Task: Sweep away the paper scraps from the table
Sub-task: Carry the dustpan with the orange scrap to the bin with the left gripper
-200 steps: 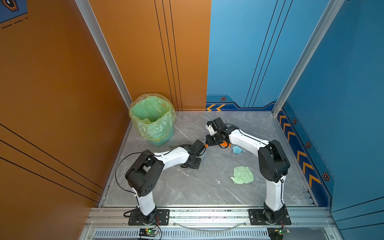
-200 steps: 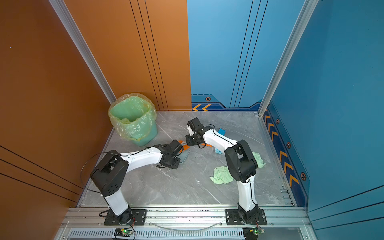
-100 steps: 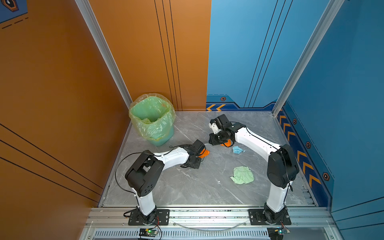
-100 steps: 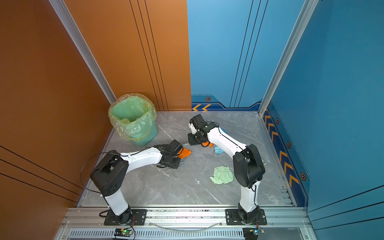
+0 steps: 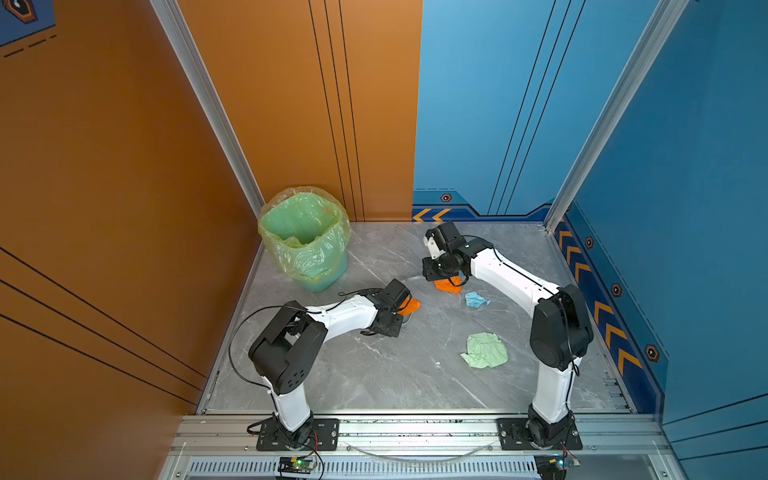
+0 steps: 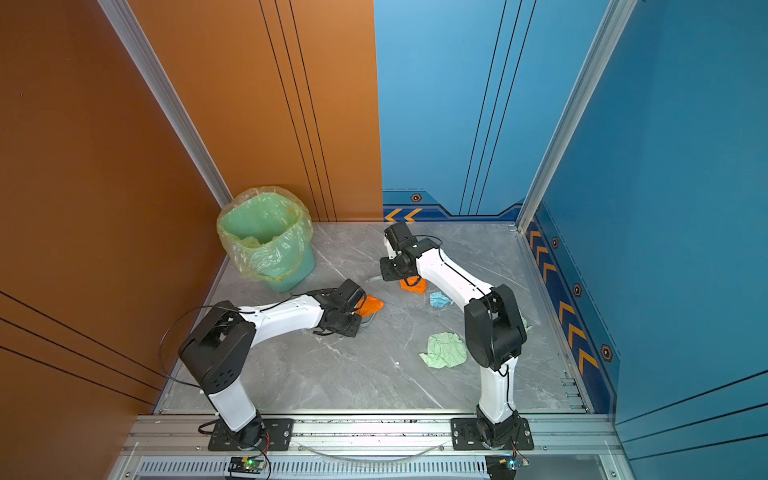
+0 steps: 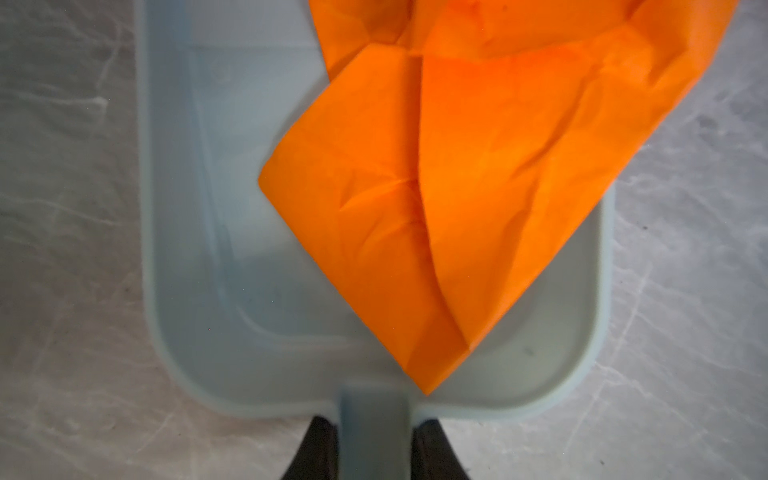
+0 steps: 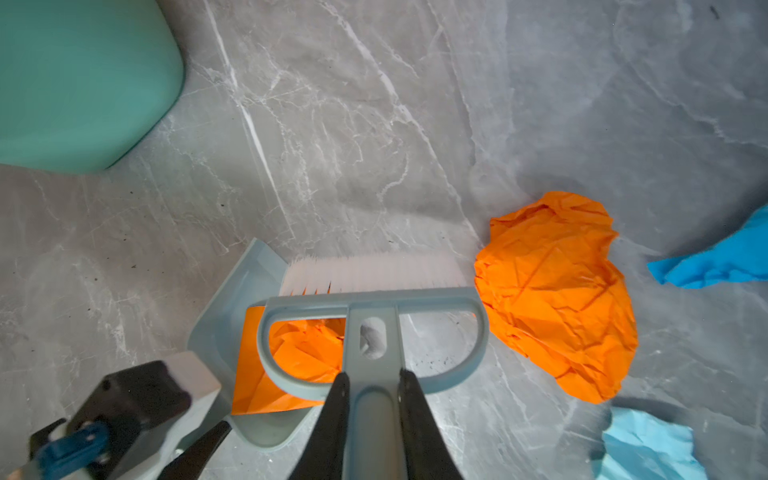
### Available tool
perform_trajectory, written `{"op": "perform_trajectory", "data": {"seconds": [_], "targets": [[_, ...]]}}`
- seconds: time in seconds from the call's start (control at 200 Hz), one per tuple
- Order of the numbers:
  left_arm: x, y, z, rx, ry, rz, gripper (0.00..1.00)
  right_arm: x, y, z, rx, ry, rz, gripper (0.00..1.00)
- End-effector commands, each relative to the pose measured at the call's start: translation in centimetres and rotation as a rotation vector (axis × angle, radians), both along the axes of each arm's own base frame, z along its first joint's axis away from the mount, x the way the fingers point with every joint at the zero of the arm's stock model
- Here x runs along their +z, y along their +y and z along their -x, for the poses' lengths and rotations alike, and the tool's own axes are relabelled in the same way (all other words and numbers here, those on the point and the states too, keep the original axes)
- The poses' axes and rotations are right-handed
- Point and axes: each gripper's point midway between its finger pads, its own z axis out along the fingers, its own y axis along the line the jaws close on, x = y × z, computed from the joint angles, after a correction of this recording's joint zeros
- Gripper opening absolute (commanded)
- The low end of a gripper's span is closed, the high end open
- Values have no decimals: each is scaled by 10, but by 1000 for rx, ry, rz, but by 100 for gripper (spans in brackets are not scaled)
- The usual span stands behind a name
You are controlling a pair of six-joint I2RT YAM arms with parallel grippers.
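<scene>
Orange paper scrap now lies in dustpan, brush alongside.

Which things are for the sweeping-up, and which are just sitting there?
For the job: dustpan in the left gripper, flat orange scrap on it, brush in the right gripper, crumpled orange scrap, light blue scrap, pale green scrap, lined bin, table.
Just there: front rail, little board with a green light.

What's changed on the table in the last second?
The right hand, gripping the grey white-bristled brush, pushed a folded orange paper piece into the pale blue-grey plastic dustpan held by the left hand, then drew back slightly. The crumpled orange scrap, light blue scrap, pale green scrap and green lined bin stayed put.
</scene>
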Motion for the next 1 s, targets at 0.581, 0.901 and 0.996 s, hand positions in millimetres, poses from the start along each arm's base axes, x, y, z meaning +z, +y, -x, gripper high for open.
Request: {"op": "perform_trajectory", "data": {"seconds": [0.581,0.901,0.996], "targets": [[97,8,8,-47,-151,75,0,22,-95,12,-166,-27,9,0],[172,20,11,-47,-256,135,0,22,-92,16,-162,-23,-13,0],[193,26,12,-33,-289,169,0,23,-90,18,-157,-24,-29,0]]}}
